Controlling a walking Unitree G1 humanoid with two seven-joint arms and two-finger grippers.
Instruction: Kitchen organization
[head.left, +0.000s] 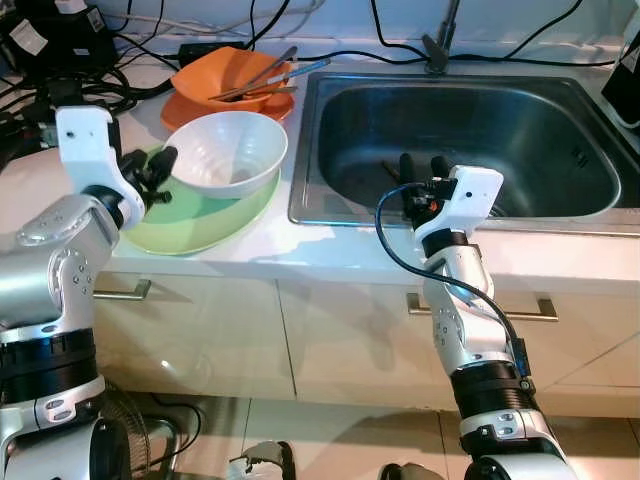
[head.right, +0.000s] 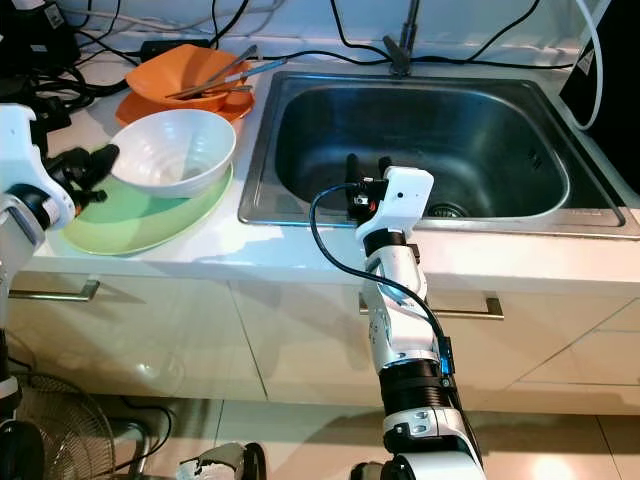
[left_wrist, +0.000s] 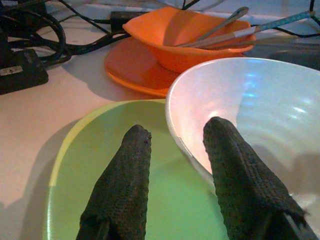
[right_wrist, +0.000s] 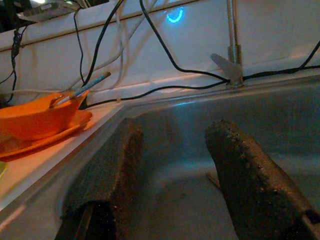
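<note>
A white bowl (head.left: 228, 150) stands on a green plate (head.left: 200, 228) on the counter, left of the steel sink (head.left: 560, 130). My left gripper (head.left: 160, 166) is open at the bowl's left rim. In the left wrist view the rim of the white bowl (left_wrist: 260, 115) runs between the fingers, one over the bowl's inside and one over the green plate (left_wrist: 90, 145). Behind stand an orange bowl (head.left: 215, 78) with several utensils (head.left: 272, 74) on an orange plate (head.left: 178, 108). My right gripper (head.left: 422, 166) hangs open over the sink's front part with nothing between its fingers (right_wrist: 250, 170).
Black cables and a power brick (head.left: 60, 50) crowd the counter's back left. The tap (head.left: 440, 45) rises behind the sink. Drawer fronts with handles (head.left: 520, 308) lie below the counter edge. A fan (head.left: 135, 435) stands on the floor at lower left.
</note>
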